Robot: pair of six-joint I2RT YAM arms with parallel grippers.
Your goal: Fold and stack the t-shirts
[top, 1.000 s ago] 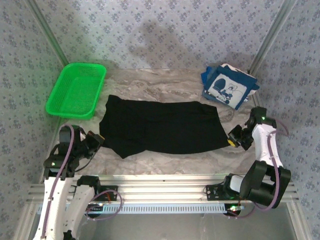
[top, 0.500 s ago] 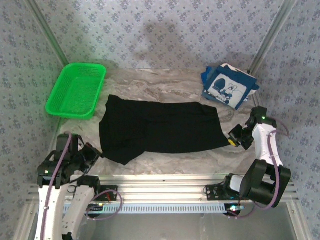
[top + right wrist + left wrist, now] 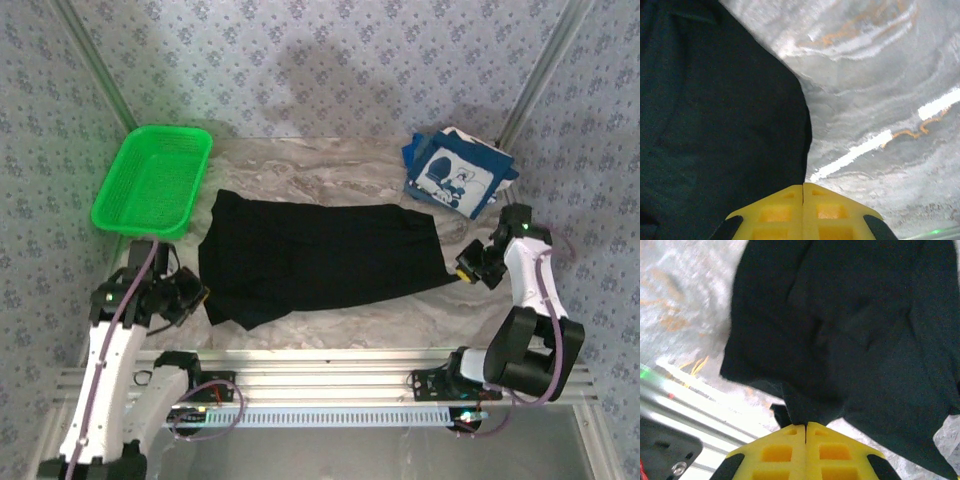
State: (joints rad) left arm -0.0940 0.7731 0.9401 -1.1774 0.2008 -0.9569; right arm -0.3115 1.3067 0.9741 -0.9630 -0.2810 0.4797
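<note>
Since a moment ago, the left gripper (image 3: 192, 297) has edged slightly toward the near edge, away from the green basket (image 3: 135, 228), and the near-left corner of the black t-shirt (image 3: 320, 260) has bunched up with it. The right gripper (image 3: 466, 270) has crept slightly away from the near edge.

On the left wrist view, the left gripper (image 3: 805, 426) has its yellow fingers pressed flat together, with a fold of the black t-shirt (image 3: 850, 330) pinched in the seam between them. The right gripper (image 3: 803, 186) is likewise closed tight, and the edge of the black t-shirt (image 3: 715, 125) runs straight into its tips, so it grips that corner.

The left arm rises from its base, leans toward the basket's near end, and turns its wrist to the right. The right arm stands well to the right of the basket, elbow low, forearm upright, wrist bent back left.

The black t-shirt lies spread on the marble table (image 3: 330, 165), just right of the basket. The navy t-shirt (image 3: 455, 175), folded with its white print up, sits far to the right of the basket.
</note>
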